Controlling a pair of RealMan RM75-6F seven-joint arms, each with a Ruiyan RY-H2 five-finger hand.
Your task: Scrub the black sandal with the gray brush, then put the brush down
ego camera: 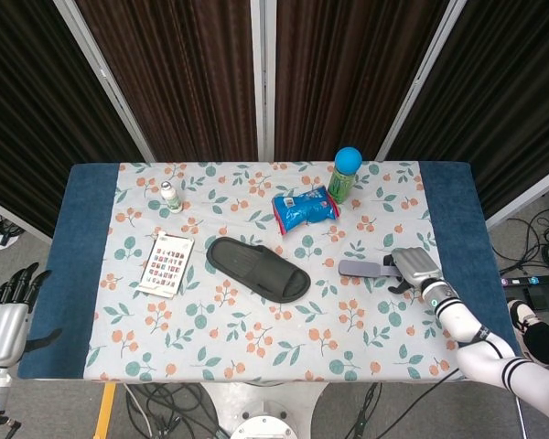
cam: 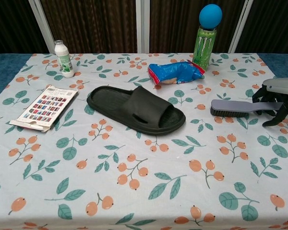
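The black sandal (ego camera: pixel 259 268) (cam: pixel 136 109) lies sole-down in the middle of the table. To its right the gray brush (ego camera: pixel 361 269) (cam: pixel 233 107) lies flat on the cloth, bristles down. My right hand (ego camera: pixel 415 267) (cam: pixel 274 98) hangs over the brush's handle end, its fingers curled down on both sides of the handle; the thumb still stands a little off it. My left hand (ego camera: pixel 6 315) hangs off the table's left edge with its fingers apart and nothing in it; the chest view does not show it.
A blue snack bag (ego camera: pixel 305 208) (cam: pixel 175 73) and a green can with a blue ball on top (ego camera: pixel 344 176) (cam: pixel 206 38) stand behind the brush. A small white bottle (ego camera: pixel 170 196) (cam: pixel 63 58) and a printed card (ego camera: pixel 166 263) (cam: pixel 45 107) lie at the left.
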